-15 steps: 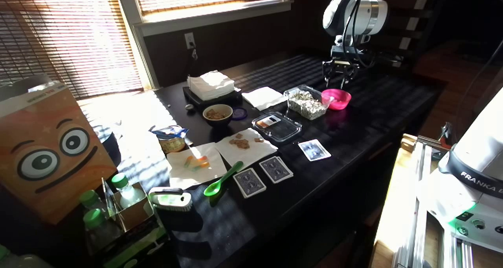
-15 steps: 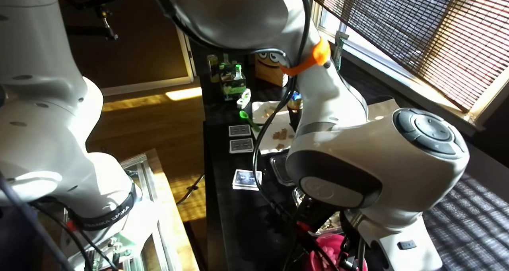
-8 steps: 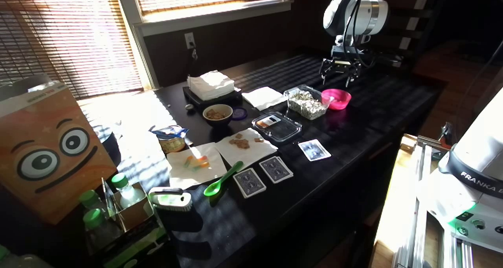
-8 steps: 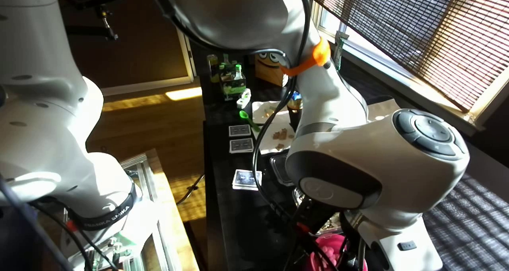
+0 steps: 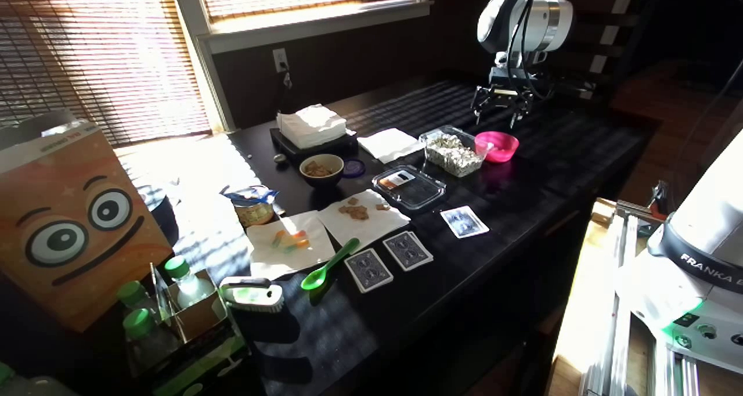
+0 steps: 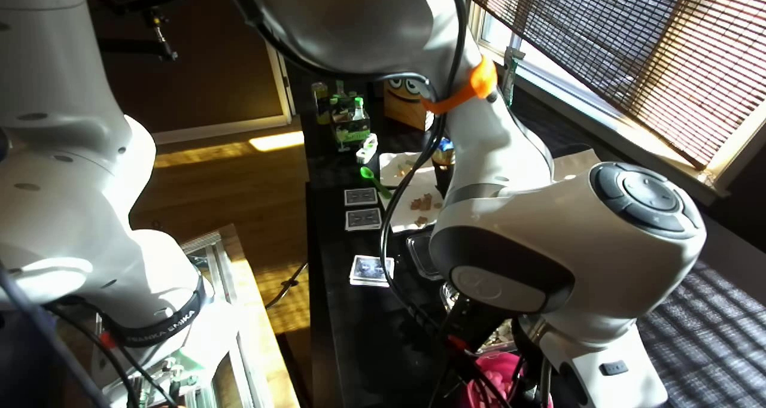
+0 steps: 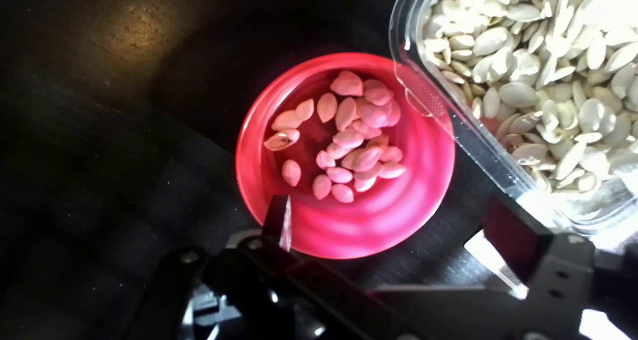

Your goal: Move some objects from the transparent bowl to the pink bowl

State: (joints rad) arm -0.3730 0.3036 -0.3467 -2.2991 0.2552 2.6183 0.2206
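Nearest in the wrist view, the pincer [image 7: 391,205] hangs above the bench [image 5: 511,210] with its jaws spread wide apart; one fingertip [image 7: 276,218] overlaps the rim of the pink bowl [image 7: 349,230] in that view. The pink bowl stands upright on the bench and contains a loose layer of seeds [image 7: 369,158], some resting on others. Directly beside it stands the transparent bowl [image 7: 486,150] (a clear container with straight sides and rounded corners), upright and filled with pale seeds [image 7: 543,105]. Its rim overlaps that of the pink bowl in the wrist view; whether the two touch cannot be told. Next outward along the bench, in an exterior view, a clear lid [image 5: 415,193] lies flat near the transparent bowl, with a white napkin [image 5: 390,145] and a stack of cards [image 5: 464,221] nearby. Beyond these are a dark bowl [image 5: 322,181] holding brown pieces [image 5: 316,169], a sheet of white paper [image 5: 371,227] carrying more brown pieces [image 5: 355,212], two dark-backed card stacks [image 5: 369,270] side by side, and a green spoon [image 5: 335,260]. Farthest from the pincer are a brush [image 5: 252,296], green-capped bottles [image 5: 179,267] in a carrier [image 5: 194,317], and an orange box [image 5: 87,227] printed with a face.
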